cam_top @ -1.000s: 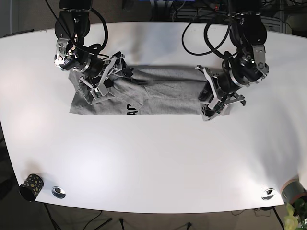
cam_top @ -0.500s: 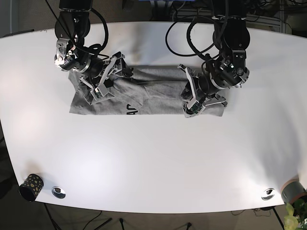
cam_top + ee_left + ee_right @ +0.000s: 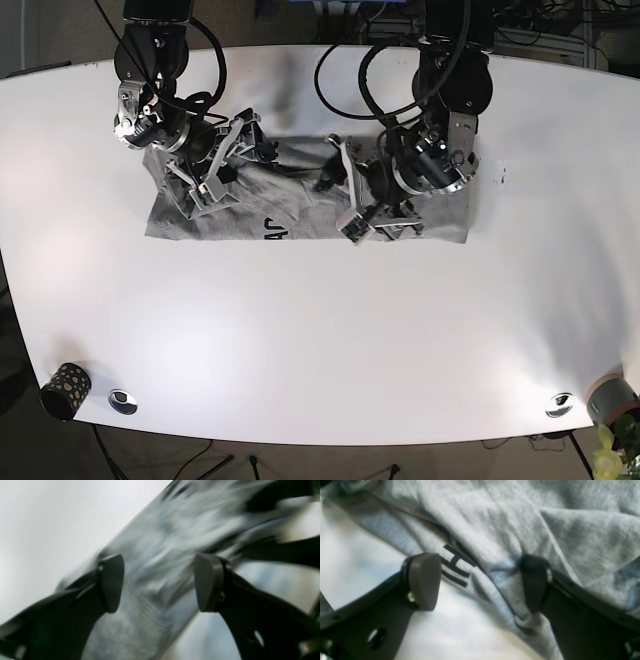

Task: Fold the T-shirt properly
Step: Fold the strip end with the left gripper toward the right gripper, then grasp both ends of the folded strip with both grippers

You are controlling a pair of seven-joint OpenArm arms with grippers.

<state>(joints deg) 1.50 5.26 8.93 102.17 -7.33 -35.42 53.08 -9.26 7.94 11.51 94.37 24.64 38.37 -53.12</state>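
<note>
Crosswise fold of the grey T-shirt (image 3: 300,195) in hand.
Left pincer (image 3: 157,582) and right pincer (image 3: 480,582) are spread wide over cloth; closing is judged next.

Only readable bit is black print on the grey shirt (image 3: 510,525): an "H" in the right wrist view. Base view shows more letters, too small to read.

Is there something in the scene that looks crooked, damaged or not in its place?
Nothing looks damaged or spilled. The grey T-shirt lies as a long band on the white table, but it is rumpled: in the right wrist view a loose fold covers part of the black printed letters, and its upper edge bunches near the right gripper.
</note>
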